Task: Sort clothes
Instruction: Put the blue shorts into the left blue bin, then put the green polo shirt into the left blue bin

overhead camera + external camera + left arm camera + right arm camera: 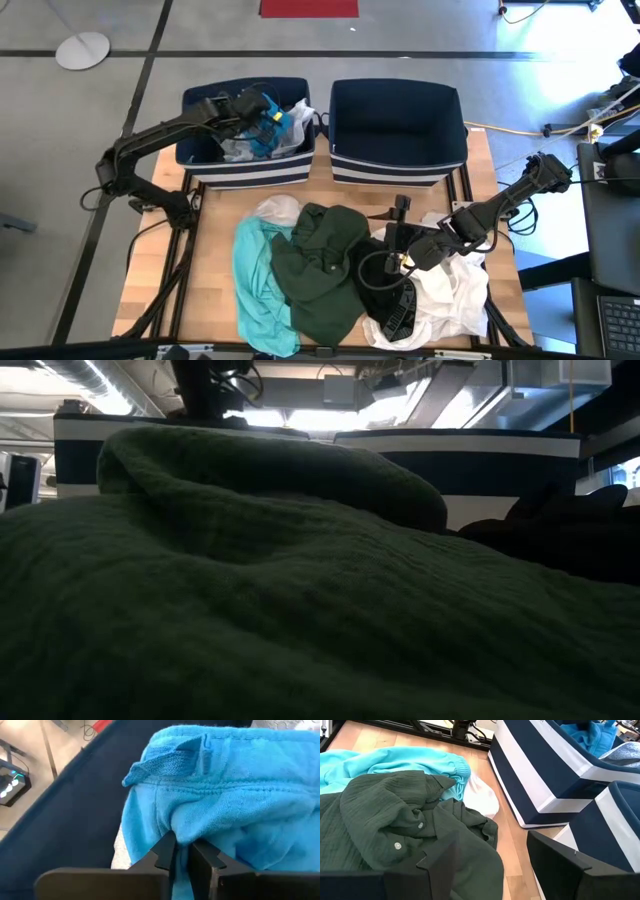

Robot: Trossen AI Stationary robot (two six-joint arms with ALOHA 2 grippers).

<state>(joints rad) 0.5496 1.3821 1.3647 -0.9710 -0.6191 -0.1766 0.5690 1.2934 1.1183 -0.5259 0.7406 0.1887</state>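
Observation:
My left gripper (258, 108) reaches over the left navy striped bin (200, 160) and is shut on a bright blue garment (235, 795). That garment lies in the bin on white and grey clothes (235, 148). On the table a pile holds a teal garment (258, 280), a dark green shirt (322, 265), a black garment (380, 295) and white ones (450, 290). My right gripper (490, 865) stands open above the pile, near the green shirt (380, 820), with nothing between its fingers. My left gripper pinches a bunched fold of the bright blue garment (177, 831) between its two fingertips. The fingers slant down into the bin from the table's left side. The rest of the garment lies slack ahead of the fingers on the other clothes in the bin.
The right navy striped bin (395, 160) stands beside the left one at the table's far edge, with nothing showing inside. In the low view the green cloth (300, 590) fills the foreground. Bare wooden table (205, 260) shows left of the pile.

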